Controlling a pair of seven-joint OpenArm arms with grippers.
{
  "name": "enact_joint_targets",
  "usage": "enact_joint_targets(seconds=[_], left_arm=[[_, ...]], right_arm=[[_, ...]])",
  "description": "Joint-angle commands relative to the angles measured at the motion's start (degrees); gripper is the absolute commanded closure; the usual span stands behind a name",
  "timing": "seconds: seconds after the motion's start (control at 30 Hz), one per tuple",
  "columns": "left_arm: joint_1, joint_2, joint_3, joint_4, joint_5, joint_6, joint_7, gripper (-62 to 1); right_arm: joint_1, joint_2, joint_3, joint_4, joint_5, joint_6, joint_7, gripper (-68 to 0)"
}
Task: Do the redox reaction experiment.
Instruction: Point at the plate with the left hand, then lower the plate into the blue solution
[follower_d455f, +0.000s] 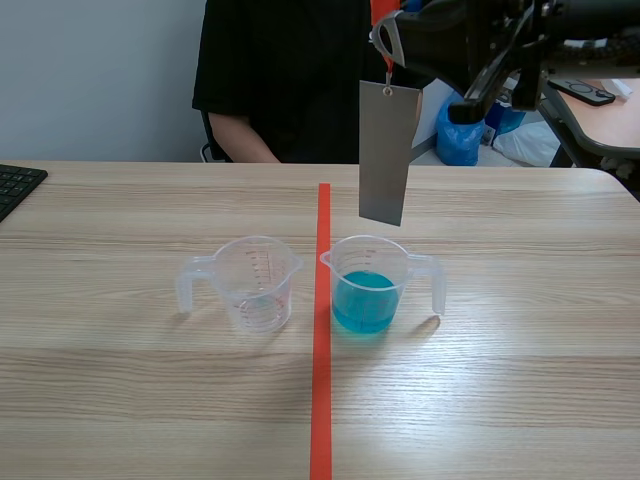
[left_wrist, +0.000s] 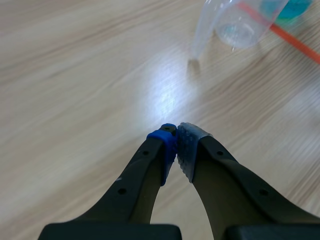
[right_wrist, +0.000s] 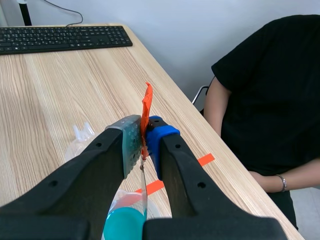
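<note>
Raised right end effector (right_wrist: 144, 135) pinches orange tag (right_wrist: 147, 102), metal sheet (follower_d455f: 387, 153) over blue-liquid cup (follower_d455f: 370, 285); left end effector (left_wrist: 177, 145) closed empty.

Bench tally: two cups, namely empty cup (follower_d455f: 255, 283) and cup of blue liquid (follower_d455f: 370, 292). One grey plate (follower_d455f: 384, 150). One orange tag (right_wrist: 147, 105). Two grippers: left gripper (left_wrist: 176, 142), right gripper (right_wrist: 145, 131). One keyboard (right_wrist: 60, 37). One tape line (follower_d455f: 321, 330). One person (follower_d455f: 290, 70). One table (follower_d455f: 500, 400).

Matt grey metal sheet (follower_d455f: 385, 160), clear glossy plastic beakers (follower_d455f: 255, 285) (follower_d455f: 385, 262), smooth wood-grain table (follower_d455f: 520, 380)
</note>
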Motion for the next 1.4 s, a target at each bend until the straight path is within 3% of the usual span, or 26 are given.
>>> enact_joint_targets(seconds=[0.0, 0.33, 0.53, 0.67, 1.0, 1.23, 1.37], left_arm=[[3.23, 2.29, -3.08, 0.31, 1.42, -0.13, -2.27, -3.8], [26.82, 17.64, -22.80, 0.48, 15.28, 11.37, -10.97, -4.0], [33.99, 25.14, -26.64, 0.70, 25.49, 17.53, -17.42, -4.0], [37.20, 27.50, -27.06, 3.13, 30.64, 18.99, -17.75, -4.0], [42.99, 28.81, -27.06, 10.71, 34.01, 20.13, -17.51, -4.0], [44.09, 28.74, -27.06, 12.02, 34.18, 20.33, -17.11, -4.0], [44.09, 28.76, -27.06, 12.02, 34.18, 20.33, -17.11, -4.0]], right_arm=[[1.44, 0.15, 0.22, 0.22, 0.61, -0.39, 0.83, -1.5], [1.44, 0.15, 0.20, 0.22, 1.49, -0.39, 0.81, -1.5], [1.44, 0.15, 0.20, 0.22, 1.51, -0.39, 0.83, -1.5], [1.29, 0.15, 0.15, 0.22, 1.66, -0.39, 0.85, -1.5], [0.39, 0.13, 0.04, -0.79, 1.64, -0.39, 1.84, -1.5], [-0.13, 0.13, -0.35, -5.70, 1.42, -0.33, 6.21, -1.5], [-0.11, -0.04, -1.27, -7.74, 1.42, 1.14, 7.58, -1.5]])
